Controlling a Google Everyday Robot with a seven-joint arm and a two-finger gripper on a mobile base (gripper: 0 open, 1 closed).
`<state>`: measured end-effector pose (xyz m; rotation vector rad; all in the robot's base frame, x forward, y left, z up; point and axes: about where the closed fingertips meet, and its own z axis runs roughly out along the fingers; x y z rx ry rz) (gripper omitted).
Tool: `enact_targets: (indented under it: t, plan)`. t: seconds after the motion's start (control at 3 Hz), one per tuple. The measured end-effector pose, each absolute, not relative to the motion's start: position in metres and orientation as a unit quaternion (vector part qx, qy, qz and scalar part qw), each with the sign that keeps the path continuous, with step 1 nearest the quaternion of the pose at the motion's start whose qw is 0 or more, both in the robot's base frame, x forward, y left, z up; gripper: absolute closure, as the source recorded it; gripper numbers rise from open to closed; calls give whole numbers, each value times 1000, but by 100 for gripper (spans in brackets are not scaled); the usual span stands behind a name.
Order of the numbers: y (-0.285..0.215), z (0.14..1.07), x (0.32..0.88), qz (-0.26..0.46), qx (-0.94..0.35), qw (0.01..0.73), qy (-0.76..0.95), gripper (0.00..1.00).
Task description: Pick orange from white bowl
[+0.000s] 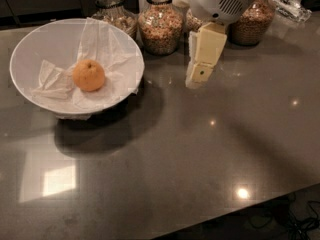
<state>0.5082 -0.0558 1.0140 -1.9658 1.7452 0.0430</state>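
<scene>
The orange (89, 75) lies in the middle of the white bowl (30, 49), on crumpled white paper. The bowl stands on the dark counter at the left. My gripper (196, 79) hangs from the white arm at the top, to the right of the bowl and above the counter. It points down and holds nothing. It is about a bowl's width away from the orange.
Several glass jars of grain (161, 26) stand in a row along the back edge behind the bowl and the gripper. A clear packet (290, 8) lies at the back right. The grey counter (200, 159) ends at a front edge at the lower right.
</scene>
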Motion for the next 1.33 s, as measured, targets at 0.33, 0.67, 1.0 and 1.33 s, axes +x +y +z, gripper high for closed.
enact_targets:
  t: [0.33, 0.67, 1.0, 1.33]
  plan:
    - [-23, 1010, 510, 40, -733, 284, 617, 0]
    - [31, 999, 515, 79, -747, 317, 579, 0]
    - [67, 985, 524, 106, -751, 335, 560, 0]
    - [67, 985, 524, 106, -751, 335, 560, 0]
